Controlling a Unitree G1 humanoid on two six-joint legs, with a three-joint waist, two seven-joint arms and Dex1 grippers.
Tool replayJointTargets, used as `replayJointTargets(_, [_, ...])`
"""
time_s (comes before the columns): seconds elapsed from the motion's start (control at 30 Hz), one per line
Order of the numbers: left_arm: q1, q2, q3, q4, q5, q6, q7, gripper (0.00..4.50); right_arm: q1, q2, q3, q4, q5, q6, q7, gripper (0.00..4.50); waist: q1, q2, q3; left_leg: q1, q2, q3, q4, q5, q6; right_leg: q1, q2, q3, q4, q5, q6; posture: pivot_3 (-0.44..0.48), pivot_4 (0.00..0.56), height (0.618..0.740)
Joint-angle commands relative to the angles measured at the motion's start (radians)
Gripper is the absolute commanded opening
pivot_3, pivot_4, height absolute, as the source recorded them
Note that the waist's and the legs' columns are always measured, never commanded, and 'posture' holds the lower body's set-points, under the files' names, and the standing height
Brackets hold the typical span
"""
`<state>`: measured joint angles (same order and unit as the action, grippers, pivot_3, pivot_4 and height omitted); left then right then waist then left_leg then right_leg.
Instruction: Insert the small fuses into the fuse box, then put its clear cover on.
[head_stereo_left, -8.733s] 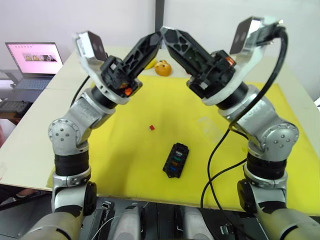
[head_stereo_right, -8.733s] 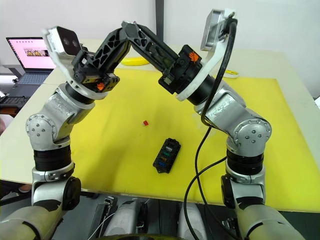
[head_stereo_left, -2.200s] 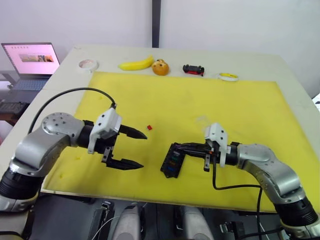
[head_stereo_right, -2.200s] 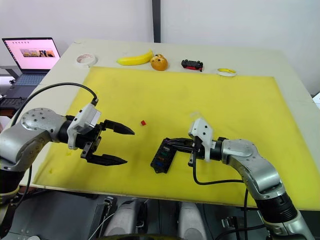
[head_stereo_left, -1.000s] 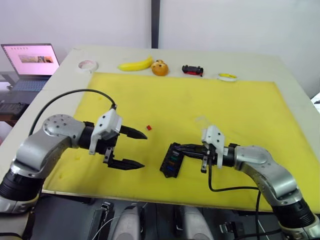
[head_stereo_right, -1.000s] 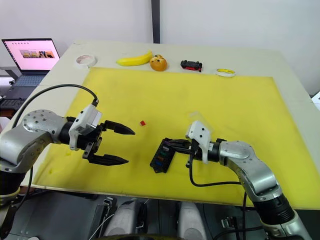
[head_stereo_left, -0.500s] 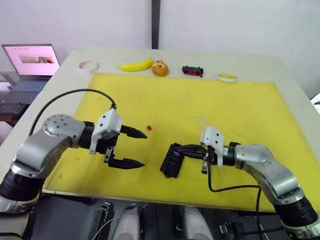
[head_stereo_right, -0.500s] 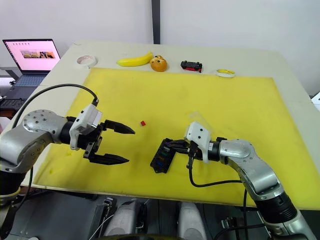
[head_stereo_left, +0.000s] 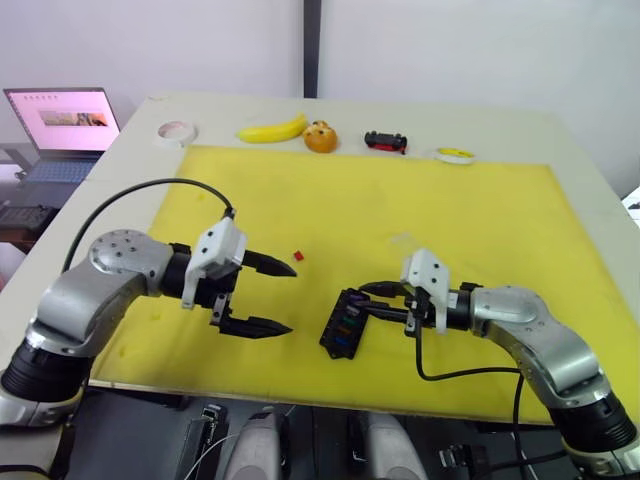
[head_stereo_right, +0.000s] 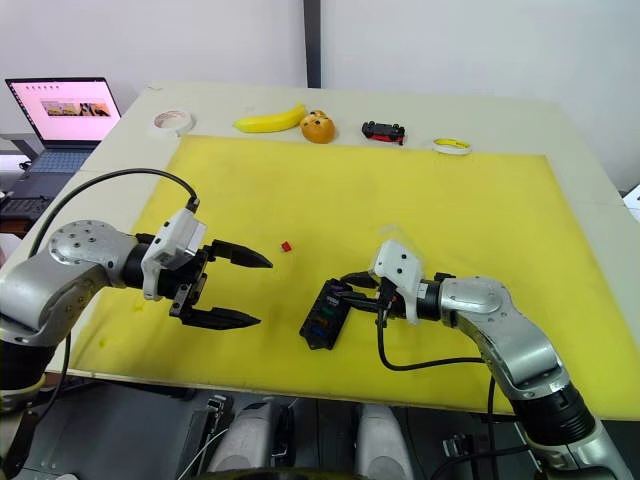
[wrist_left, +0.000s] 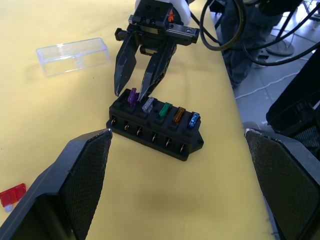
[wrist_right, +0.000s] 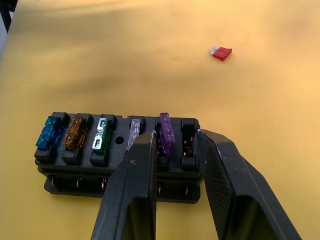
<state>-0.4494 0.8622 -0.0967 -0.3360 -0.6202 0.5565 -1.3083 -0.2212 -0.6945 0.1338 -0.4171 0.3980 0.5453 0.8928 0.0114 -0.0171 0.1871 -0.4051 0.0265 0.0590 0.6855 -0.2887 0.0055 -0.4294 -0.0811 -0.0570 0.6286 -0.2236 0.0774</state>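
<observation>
The black fuse box (head_stereo_left: 348, 322) lies on the yellow mat near its front edge. Blue, amber, green, grey and purple small fuses (wrist_right: 104, 134) stand in its slots. My right gripper (wrist_right: 174, 137) is open a little, with one finger on each side of the purple fuse (wrist_right: 166, 132) and a gap on both sides. One red fuse (head_stereo_left: 298, 256) lies loose on the mat, left of and beyond the box. The clear cover (wrist_left: 73, 55) rests on the mat behind the right gripper. My left gripper (head_stereo_left: 288, 298) hovers wide open and empty to the left of the box.
Along the table's far edge lie a tape roll (head_stereo_left: 174, 131), a banana (head_stereo_left: 272, 129), an orange toy (head_stereo_left: 321, 136), a black-and-red toy car (head_stereo_left: 386, 141) and a yellow ring (head_stereo_left: 456, 154). An open laptop (head_stereo_left: 62, 115) stands at the far left.
My right gripper's fingers have parted from the purple fuse, which stays in its slot. The left arm has barely moved.
</observation>
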Motion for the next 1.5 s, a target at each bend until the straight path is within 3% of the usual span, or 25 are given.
replayJointTargets(0.03, [-0.014,0.002,0.02,-0.021,0.002,-0.016,-0.001,4.5,-0.005,-0.013,-0.012,-0.027,0.026,0.0,0.031,1.42,0.0,0.0,0.0,0.0,0.0,0.0,0.0,0.0,0.0,0.0,0.0,0.0,0.0,0.0,0.0,0.0,0.15,0.737])
replayJointTargets(0.9, [-0.023,-0.007,0.008,-0.005,0.016,-0.035,-0.013,4.5,-0.066,-0.057,-0.127,-0.017,0.106,0.016,0.091,1.42,0.0,0.0,0.0,0.0,0.0,0.0,0.0,0.0,0.0,0.0,0.0,0.0,0.0,0.0,0.0,0.0,0.15,0.737])
replayJointTargets(1.5, [-0.025,-0.016,0.008,-0.012,0.017,-0.026,-0.012,4.5,0.01,-0.037,-0.045,-0.08,0.078,0.055,0.009,1.42,0.0,0.0,0.0,0.0,0.0,0.0,0.0,0.0,0.0,0.0,0.0,0.0,0.0,0.0,0.0,0.0,0.15,0.737])
